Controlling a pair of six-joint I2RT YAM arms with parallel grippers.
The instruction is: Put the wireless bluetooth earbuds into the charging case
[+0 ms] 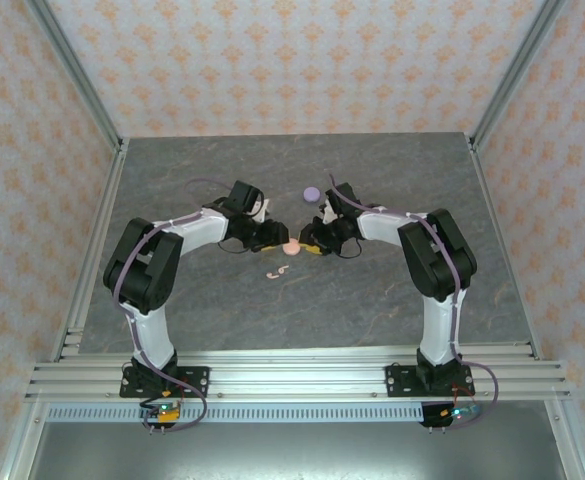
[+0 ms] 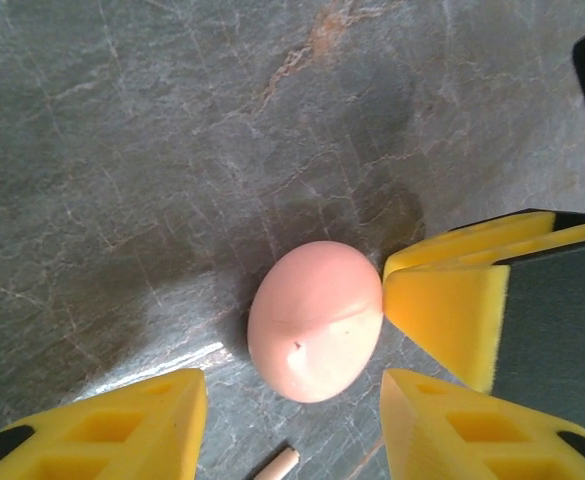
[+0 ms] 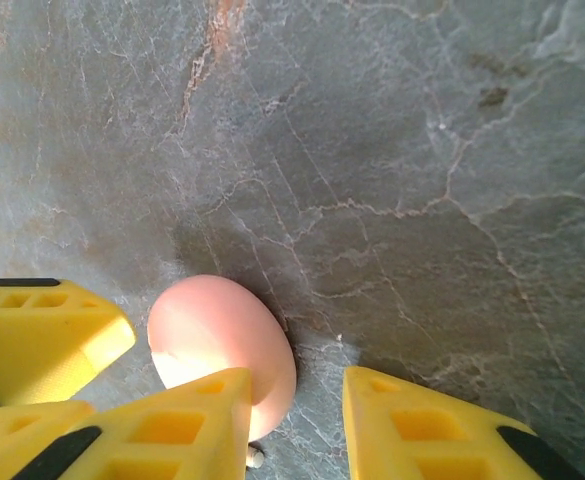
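Tabletop [image 1: 372, 300]: your left gripper [image 2: 292, 388] and right gripper [image 3: 297, 385] flank the shut pink charging case [image 2: 315, 320] at frame centre, jaws released. Two pink earbuds [image 1: 271, 273] lie just below; an uneven pinch may skid the case onto them.

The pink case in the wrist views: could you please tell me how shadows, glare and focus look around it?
Left wrist: the pink case is sharp, soft dark shadows spread around it on the table, and a bright glare streak lies at its lower left. Right wrist: a narrow dark shadow hugs the case's right edge, with no glare on the stone. Top external: light is even, but the case is too small for detail.
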